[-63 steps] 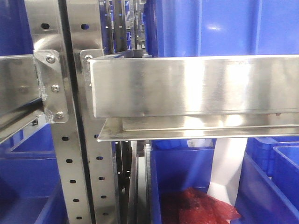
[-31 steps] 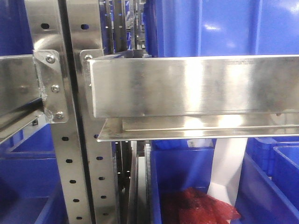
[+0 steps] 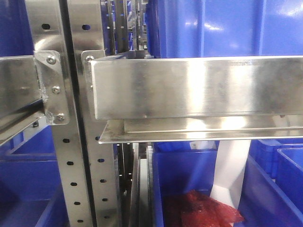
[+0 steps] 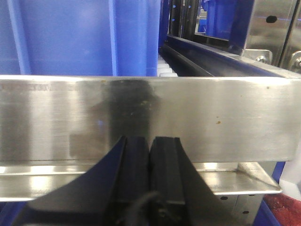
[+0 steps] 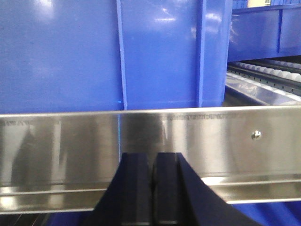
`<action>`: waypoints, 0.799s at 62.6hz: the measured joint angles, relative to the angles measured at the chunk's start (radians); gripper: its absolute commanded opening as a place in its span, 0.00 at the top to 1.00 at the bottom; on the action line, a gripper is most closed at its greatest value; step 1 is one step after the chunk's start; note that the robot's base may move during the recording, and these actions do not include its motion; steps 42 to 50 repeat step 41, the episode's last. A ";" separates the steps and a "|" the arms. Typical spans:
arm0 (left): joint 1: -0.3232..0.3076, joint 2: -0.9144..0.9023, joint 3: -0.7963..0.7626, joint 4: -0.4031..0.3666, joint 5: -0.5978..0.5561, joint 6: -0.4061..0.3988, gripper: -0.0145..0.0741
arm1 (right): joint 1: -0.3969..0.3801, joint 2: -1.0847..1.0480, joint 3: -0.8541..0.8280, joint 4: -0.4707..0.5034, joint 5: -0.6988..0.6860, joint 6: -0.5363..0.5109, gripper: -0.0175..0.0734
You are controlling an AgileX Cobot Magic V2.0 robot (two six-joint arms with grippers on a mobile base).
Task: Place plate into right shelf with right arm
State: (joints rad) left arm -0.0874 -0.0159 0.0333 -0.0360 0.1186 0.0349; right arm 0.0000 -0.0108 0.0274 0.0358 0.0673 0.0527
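1. The right gripper has its fingers pressed together on nothing; the left gripper likewise.
2. A steel shelf rail faces each.
3. Blue bins stand behind.
4. The plate appears in no view.

A brushed steel rail is running across the front view, catching bright glare. Perforated steel uprights are standing at its left, bolted through a bracket. Blue plastic bins are sitting above and below (one lower bin is holding something red).
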 measured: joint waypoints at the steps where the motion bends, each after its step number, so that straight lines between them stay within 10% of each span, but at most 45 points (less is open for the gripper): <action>1: 0.000 0.000 0.000 0.000 0.000 0.000 0.89 | 0.000 0.000 0.000 0.000 0.002 0.000 0.75; 50: 0.000 0.000 0.000 0.000 0.000 0.000 0.89 | 0.000 0.000 0.000 -0.002 0.010 0.000 0.75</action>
